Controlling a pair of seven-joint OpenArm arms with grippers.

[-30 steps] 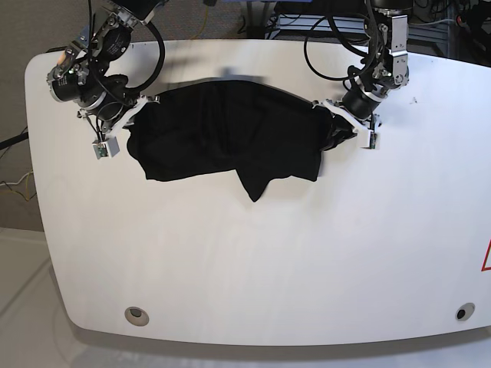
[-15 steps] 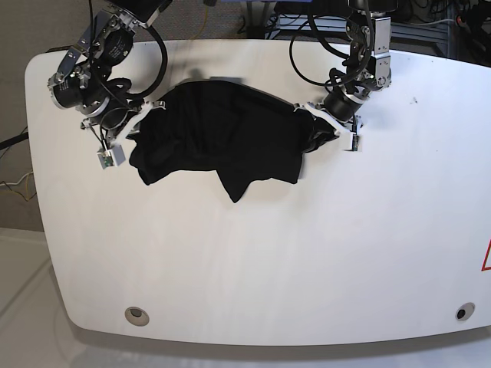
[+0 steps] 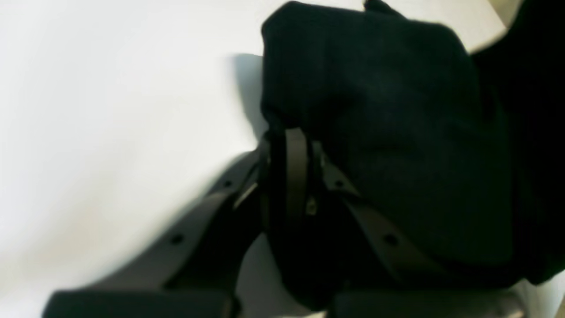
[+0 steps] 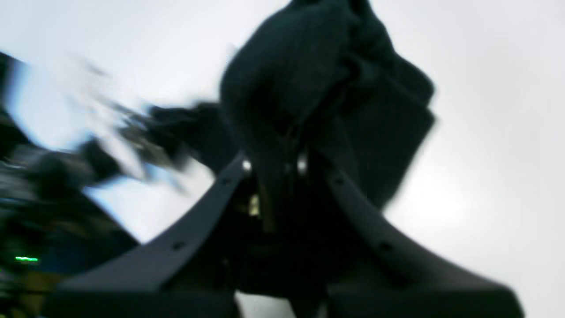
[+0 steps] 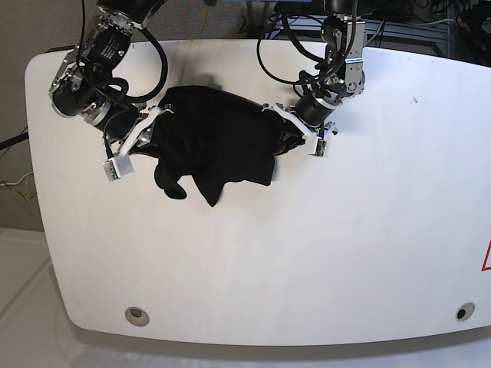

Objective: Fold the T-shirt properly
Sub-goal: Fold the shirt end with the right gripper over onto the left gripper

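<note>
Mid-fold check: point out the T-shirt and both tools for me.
T-shirt [image 5: 219,142], base view, middle of the bunched black cloth.
Left tool [image 5: 285,129], base view, fingertips shut on the shirt's edge.
Right tool [image 5: 156,123], base view, fingertips shut on the shirt's opposite edge.

white table [image 5: 307,253], black T-shirt [image 5: 219,142] bunched

I can't read any text, brand or number from here — both wrist views are too blurred, and the T-shirt [image 5: 219,142] shows only plain black cloth. The one sign I see is part of a red triangle outline at the table's [image 5: 307,253] right edge in the base view — cut off, with nothing legible inside.
</note>
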